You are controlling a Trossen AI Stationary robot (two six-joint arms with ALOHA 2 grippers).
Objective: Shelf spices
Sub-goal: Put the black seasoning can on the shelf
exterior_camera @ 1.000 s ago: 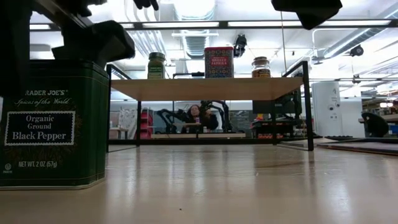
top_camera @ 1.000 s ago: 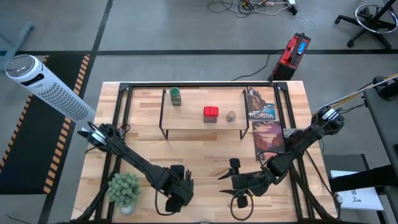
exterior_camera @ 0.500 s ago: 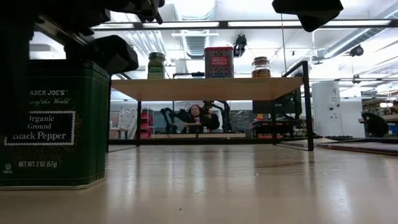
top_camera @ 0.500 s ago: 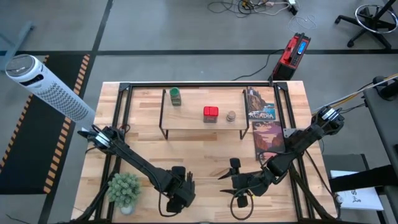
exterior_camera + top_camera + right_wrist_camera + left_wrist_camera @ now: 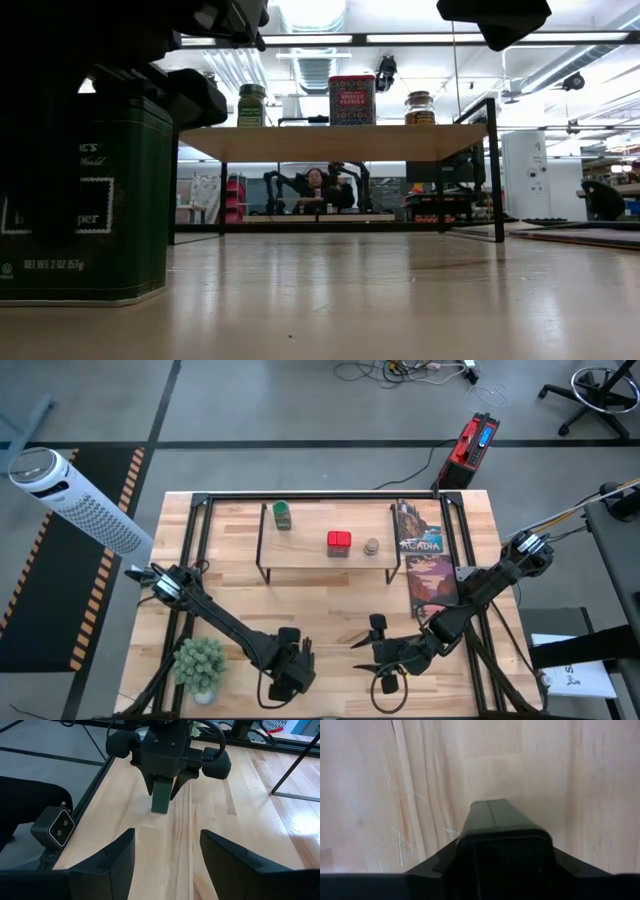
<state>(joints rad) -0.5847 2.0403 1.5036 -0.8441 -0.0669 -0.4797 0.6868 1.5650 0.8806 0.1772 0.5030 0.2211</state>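
The light-wood plank desk [image 5: 330, 610] carries the low light-wood shelf on thin black legs [image 5: 310, 550] toward its far side. On that board three spices stand in a row, spaced apart so each can be reached: the green-capped jar [image 5: 282, 514], the red square tin [image 5: 339, 543] and the round tan-brown jar [image 5: 371, 547]. The fourth spice, the dark green square pepper tin [image 5: 161, 796], stands upright on the desk near its front edge, well apart from the shelf. The left gripper [image 5: 162, 787] has its fingers down either side of this tin and narrowed onto it, apparently gripping it for the lift to the shelf. The right gripper [image 5: 383, 672] waits nearby at the front edge, facing the tin, fingers [image 5: 107, 857] partly spread and holding nothing.
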